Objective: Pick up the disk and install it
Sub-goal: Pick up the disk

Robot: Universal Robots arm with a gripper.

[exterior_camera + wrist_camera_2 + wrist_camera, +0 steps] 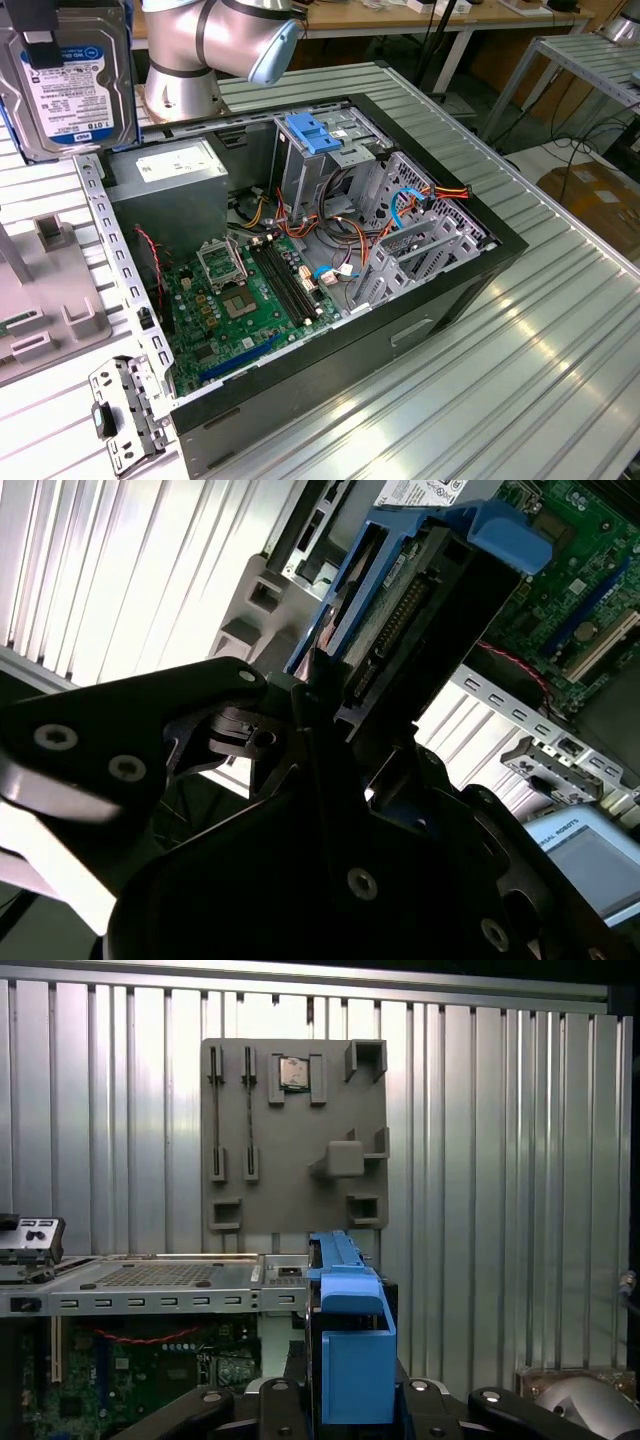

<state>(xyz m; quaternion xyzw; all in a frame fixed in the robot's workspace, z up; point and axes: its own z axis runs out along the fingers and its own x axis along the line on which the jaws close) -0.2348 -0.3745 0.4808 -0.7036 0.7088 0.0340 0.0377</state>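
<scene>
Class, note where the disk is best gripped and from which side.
Pinch the disk across its two flat faces near one short end, approaching end-on. It is a thin slab, so the faces give broad contact; the gripper holds it so.

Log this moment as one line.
gripper: shut on flat metal hard drive with blue rails | drive: aloft, outside open black computer case | install: not done
</scene>
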